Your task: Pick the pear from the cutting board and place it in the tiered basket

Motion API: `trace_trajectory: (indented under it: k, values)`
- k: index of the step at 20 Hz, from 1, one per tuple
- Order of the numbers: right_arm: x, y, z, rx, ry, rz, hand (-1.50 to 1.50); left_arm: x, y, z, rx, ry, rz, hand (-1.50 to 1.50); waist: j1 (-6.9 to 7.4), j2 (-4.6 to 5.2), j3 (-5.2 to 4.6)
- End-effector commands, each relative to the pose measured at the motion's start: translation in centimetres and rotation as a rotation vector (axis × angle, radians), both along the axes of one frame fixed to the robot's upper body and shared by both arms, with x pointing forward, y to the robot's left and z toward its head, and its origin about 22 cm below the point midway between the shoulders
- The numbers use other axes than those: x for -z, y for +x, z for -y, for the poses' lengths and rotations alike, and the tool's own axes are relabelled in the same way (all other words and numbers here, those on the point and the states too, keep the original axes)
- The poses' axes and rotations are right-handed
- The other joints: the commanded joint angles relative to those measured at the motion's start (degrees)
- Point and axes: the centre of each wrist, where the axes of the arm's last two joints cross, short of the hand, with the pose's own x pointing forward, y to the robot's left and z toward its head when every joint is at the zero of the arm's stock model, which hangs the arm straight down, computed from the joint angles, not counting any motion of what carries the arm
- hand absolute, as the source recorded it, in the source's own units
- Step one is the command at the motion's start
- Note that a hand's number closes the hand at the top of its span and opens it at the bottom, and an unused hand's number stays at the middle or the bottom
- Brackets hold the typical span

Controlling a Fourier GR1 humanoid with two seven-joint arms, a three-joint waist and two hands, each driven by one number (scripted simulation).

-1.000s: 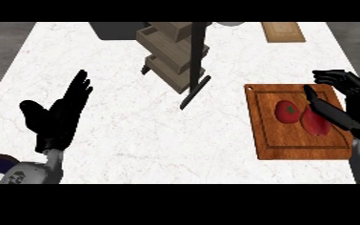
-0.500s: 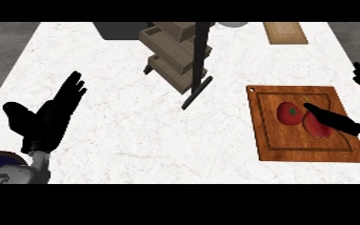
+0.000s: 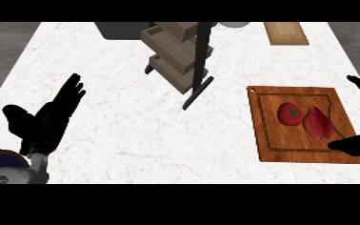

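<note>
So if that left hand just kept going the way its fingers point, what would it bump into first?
Probably the dark grey bin at the back. The left hand points up and to the right over bare counter, toward that bin; depth is hard to judge.

Pear [image 3: 318, 122] on cutting board [image 3: 301, 153], beside tomato [image 3: 290, 114].

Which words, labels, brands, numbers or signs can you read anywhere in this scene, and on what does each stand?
None: no readable text shows on the cutting board, pear, red round fruit, tiered basket or counter.
</note>
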Motion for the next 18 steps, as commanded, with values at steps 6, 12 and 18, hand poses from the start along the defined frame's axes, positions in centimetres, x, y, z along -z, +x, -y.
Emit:
trace_trajectory:
  k: [6, 12, 18]
  values:
    - [-4.0, 2.7, -8.8, 0.049, -0.061, -0.230, -1.50, -0.2, 0.5, 1.4, 0.024, -0.006, 0.013, 0.00, 0.79, 0.18, 0.35]
    - [-1.0, 3.1, -7.8, 0.105, -0.079, -0.261, -1.50, -0.5, -0.1, 0.4, 0.002, -0.014, 0.026, 0.00, 0.24, 0.16, 0.41]
    - [4.0, 2.0, -5.6, 0.174, -0.113, -0.292, -1.50, -0.4, 0.4, 0.4, 0.007, 0.009, -0.003, 0.00, -0.07, 0.18, 0.43]
